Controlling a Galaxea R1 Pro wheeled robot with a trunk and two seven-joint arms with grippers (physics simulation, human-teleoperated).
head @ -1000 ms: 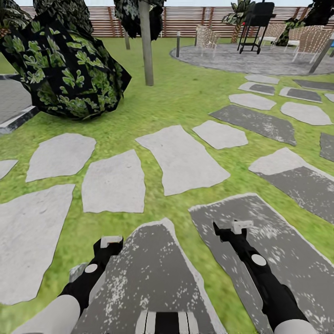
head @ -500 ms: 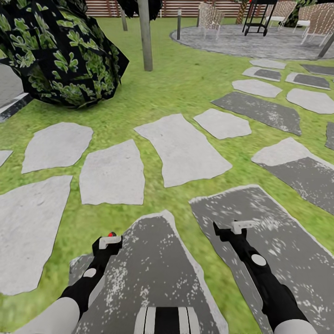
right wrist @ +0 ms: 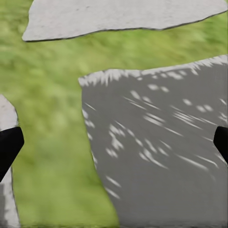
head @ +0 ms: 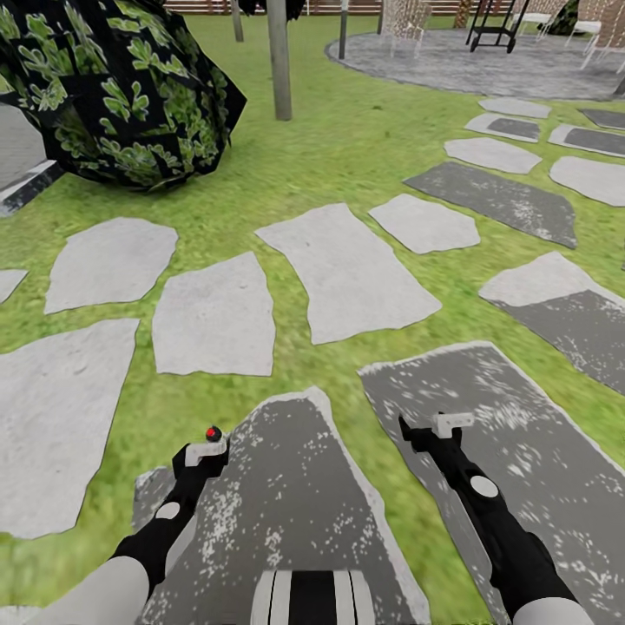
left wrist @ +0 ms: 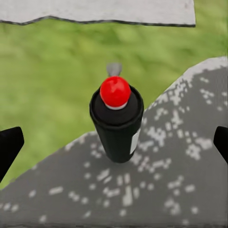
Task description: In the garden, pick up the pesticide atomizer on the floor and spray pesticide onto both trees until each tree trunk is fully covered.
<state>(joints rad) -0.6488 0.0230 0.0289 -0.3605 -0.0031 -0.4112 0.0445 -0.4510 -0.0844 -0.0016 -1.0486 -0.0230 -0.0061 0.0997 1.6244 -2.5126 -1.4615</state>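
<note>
The pesticide atomizer [left wrist: 116, 126], a small black bottle with a red cap and a white label, stands upright on a dark grey stepping stone [left wrist: 156, 180]. Its red cap [head: 212, 432] peeks out just beyond my left gripper [head: 207, 450] in the head view. That gripper is open; its black fingertips [left wrist: 9, 147] sit wide apart on either side of the bottle without touching it. My right gripper [head: 453, 423] is open over another dark stone [right wrist: 161, 156], holding nothing. One pale tree trunk [head: 279, 61] rises from the grass [head: 347, 148] far ahead.
A large dark leafy bush [head: 113, 87] sits ahead on the left. Pale and dark stepping stones [head: 347, 273] lie across the lawn. A round paved patio [head: 486, 65] with chairs and a black stand is at the far right. A thinner post [head: 343, 26] stands near it.
The whole head view has shifted as the camera moved forward and down. The atomizer's red cap has come into sight past the left gripper. Both arms keep their pose.
</note>
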